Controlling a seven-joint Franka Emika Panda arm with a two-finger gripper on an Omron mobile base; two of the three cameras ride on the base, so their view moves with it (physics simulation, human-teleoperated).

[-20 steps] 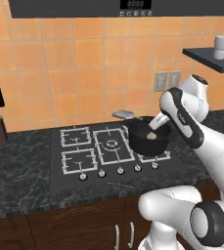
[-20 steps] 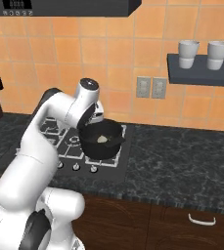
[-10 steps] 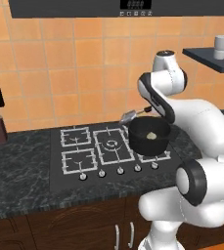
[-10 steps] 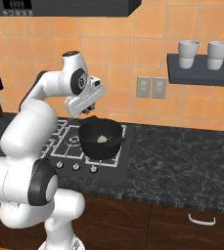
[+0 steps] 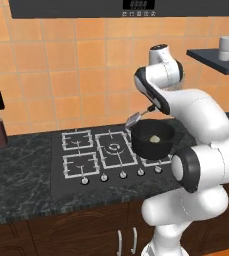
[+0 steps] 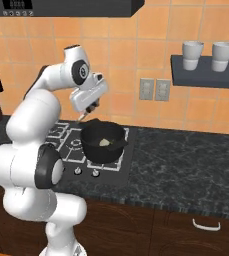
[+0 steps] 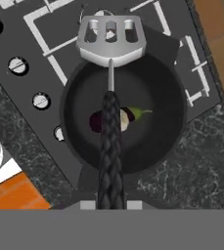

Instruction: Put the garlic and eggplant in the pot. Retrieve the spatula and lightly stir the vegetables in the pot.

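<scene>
Jaws are clamped on the spatula by its black braided handle; slotted silver head points away from the hand and hangs above the far rim of the pot, not down in it. In the right base view the gripper sits up and behind the pot, well clear of the rim.

Pot is on a front burner of the stove. Inside it: the eggplant, dark purple with a green stem end, touching the pale garlic, both near the centre and partly hidden by the handle.

My read: loading is done, stir is the step in hand. To do it well:
- tilt the head down and lower it inside the wall, beside the vegetables, not on top of them
- small slow sweeps; a light push is enough, the garlic looks likely to roll
- keep the head off the rim so the pot doesn't get dragged off the grate

Count: 1 pot, 1 spatula, 1 garlic, 1 eggplant, 2 cups on the wall shelf. Tabletop right of the stove is dark marble.
</scene>
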